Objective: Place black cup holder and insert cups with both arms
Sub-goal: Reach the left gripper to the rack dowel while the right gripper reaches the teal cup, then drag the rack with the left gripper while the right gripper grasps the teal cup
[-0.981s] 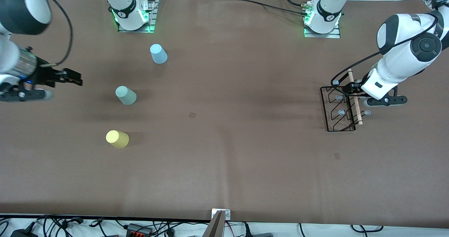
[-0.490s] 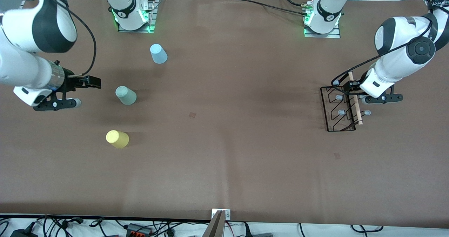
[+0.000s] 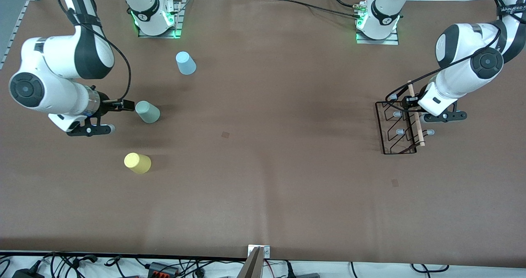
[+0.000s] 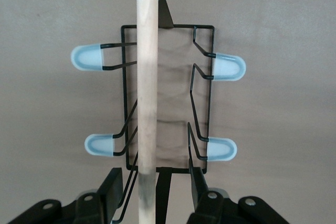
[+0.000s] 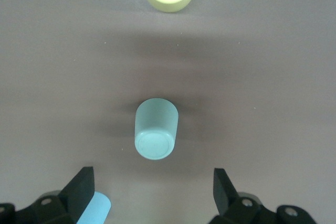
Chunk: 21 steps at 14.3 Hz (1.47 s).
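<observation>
Right tool (image 3: 128, 104) now beside mint cup (image 3: 148, 112), spread; left tool (image 4: 156, 192) spread, straddling rack handle (image 4: 147, 77).

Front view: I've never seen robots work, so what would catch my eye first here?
Three cups stand upside down toward the right arm's end of the table: blue, green and yellow, the yellow nearest the camera. The right gripper, open, hangs beside the green one. At the other end, the left gripper straddles the wooden handle of the black holder.
</observation>
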Tool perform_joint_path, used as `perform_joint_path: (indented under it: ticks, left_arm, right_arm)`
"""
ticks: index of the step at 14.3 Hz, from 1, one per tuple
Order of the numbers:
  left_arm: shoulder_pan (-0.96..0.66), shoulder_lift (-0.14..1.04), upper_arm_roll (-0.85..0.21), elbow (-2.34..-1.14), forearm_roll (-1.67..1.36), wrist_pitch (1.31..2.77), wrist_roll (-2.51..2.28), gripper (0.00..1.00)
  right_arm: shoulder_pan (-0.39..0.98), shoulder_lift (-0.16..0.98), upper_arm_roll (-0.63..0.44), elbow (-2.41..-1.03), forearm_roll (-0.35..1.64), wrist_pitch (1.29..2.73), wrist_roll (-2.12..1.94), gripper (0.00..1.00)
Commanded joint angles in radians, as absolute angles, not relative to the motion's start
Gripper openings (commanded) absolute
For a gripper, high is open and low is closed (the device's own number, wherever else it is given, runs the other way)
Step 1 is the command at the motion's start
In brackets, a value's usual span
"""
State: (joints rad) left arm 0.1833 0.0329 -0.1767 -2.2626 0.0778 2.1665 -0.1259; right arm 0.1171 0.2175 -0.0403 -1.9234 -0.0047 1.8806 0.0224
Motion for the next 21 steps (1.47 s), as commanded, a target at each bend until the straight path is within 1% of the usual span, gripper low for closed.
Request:
perform_joint_path:
  ticks: [1,4,5,6,9,10,14,16,17,21]
  left_arm:
    - [0.192,0.034,-0.178,-2.273,0.067,2.189,-0.094,0.39]
    - [0.192,0.038,-0.178,-2.272,0.067,2.191,-0.08,0.12]
    - [0.193,0.038,-0.178,-2.27,0.066,2.191,-0.08,0.04]
    - [0.213,0.04,-0.179,-2.269,0.064,2.191,-0.087,0.01]
    - [0.218,0.034,-0.181,-2.238,0.023,2.162,-0.09,0.01]
    - [0.209,0.034,-0.19,-2.209,0.023,2.12,-0.092,0.01]
    - [0.198,0.052,-0.305,-2.038,-0.053,1.933,-0.198,0.01]
    - [0.196,0.08,-0.386,-1.956,-0.072,1.876,-0.297,0.01]
    - [0.192,0.1,-0.443,-1.918,-0.072,1.862,-0.364,0.01]
    - [0.146,0.181,-0.667,-1.817,-0.071,1.864,-0.665,0.01]
  right_arm:
    - [0.129,0.207,-0.04,-2.043,0.0,2.018,0.086,1.0]
    - [0.141,0.235,-0.04,-2.066,0.003,2.048,0.089,1.0]
    - [0.141,0.242,-0.04,-2.072,0.009,2.052,0.089,1.0]
    - [0.141,0.242,-0.04,-2.088,0.026,2.071,0.089,1.0]
    - [0.141,0.244,-0.04,-2.14,0.032,2.129,0.087,1.0]
    - [0.141,0.242,-0.04,-2.158,0.031,2.152,0.087,1.0]
    - [0.141,0.241,-0.04,-2.203,0.032,2.204,0.086,1.0]
    - [0.143,0.233,-0.04,-2.224,0.031,2.217,0.087,1.0]
    - [0.144,0.232,-0.04,-2.226,0.031,2.217,0.086,1.0]
    - [0.14,0.235,-0.04,-2.25,0.031,2.249,0.06,1.0]
